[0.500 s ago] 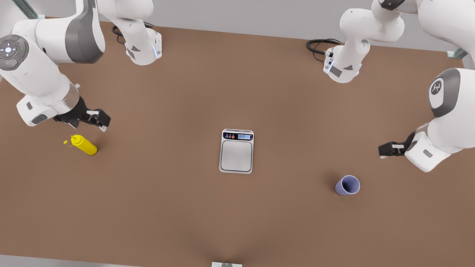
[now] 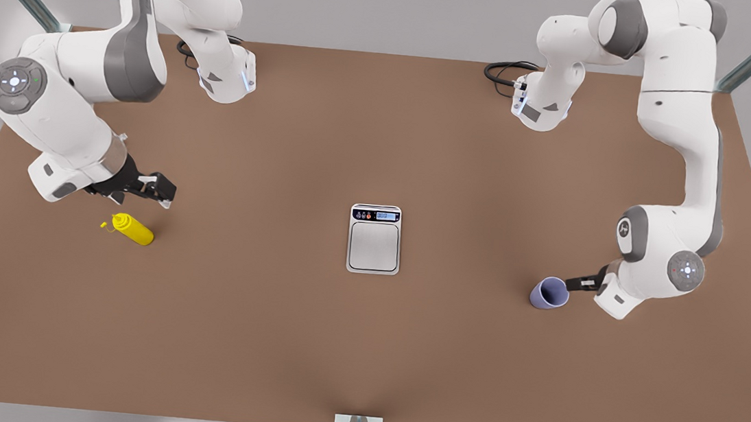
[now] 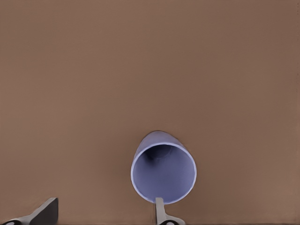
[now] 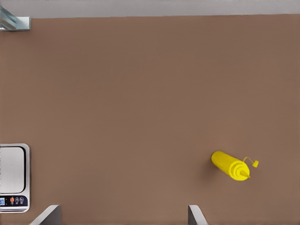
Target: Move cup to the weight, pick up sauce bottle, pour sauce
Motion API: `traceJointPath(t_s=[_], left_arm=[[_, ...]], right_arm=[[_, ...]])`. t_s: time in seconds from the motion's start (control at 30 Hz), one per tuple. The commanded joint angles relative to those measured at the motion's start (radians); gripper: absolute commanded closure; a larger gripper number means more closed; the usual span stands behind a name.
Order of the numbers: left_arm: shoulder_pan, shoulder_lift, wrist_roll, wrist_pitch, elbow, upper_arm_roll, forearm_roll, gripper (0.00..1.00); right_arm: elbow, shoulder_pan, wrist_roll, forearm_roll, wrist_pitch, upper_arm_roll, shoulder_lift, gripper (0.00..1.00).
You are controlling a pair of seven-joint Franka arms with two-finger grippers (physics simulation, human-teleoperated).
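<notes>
From my console, the nearest thing to my left gripper [image 2: 574,284] is the cup [image 3: 163,173]: the wrist camera has its open mouth right ahead of the tool, one fingertip [image 3: 159,206] at the rim and the other [image 3: 46,212] standing well off to the side, so the fingers are spread wide and hold nothing. That is the change of the last half second: this arm has swung down and forward from where it hung higher and farther back over the table [image 2: 267,338], and its gripper now sits just beside the cup [image 2: 550,293] on the front view's right. The cup itself has not moved. I judge the first step, closing on the cup, is about to begin, though the tool looks off-centre to the cup, so I would want the rim between the fingers before closing. Farther out, the weight [image 2: 375,238] lies well apart from this gripper, mid-table, its plate bare. Farthest, my right gripper [image 2: 160,192] has barely shifted; it waits with fingers parted and empty, near the sauce bottle [image 2: 132,229], which stands upright a little ahead of that tool in the right wrist view [image 4: 230,165]. Nothing of the pour is started.
</notes>
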Motion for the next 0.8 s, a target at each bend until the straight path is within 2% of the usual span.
traceJointPath(t_s=[0.0, 0.53, 0.63, 0.67, 0.77], left_arm=[[0.000, 0.002, 0.000, 0.002, 0.000, 0.000, -0.042, 0.00], [-0.001, 0.131, -0.001, 0.094, 0.002, -0.002, -0.034, 0.00], [-0.001, 0.133, -0.014, 0.087, 0.000, -0.015, -0.035, 0.69], [-0.001, 0.131, -0.014, 0.079, -0.002, -0.015, -0.037, 0.74], [-0.001, 0.133, -0.014, 0.082, -0.003, -0.018, -0.037, 0.73]], right_arm=[[0.001, 0.002, -0.022, -0.001, 0.000, 0.000, 0.000, 0.00], [0.018, 0.012, -0.022, -0.019, -0.015, 0.000, -0.002, 0.00], [0.017, 0.009, -0.025, -0.019, -0.040, 0.000, -0.002, 0.00], [0.017, 0.007, -0.024, -0.019, -0.052, -0.001, -0.002, 0.00], [0.017, 0.002, -0.027, -0.016, -0.052, -0.004, 0.000, 0.00]])
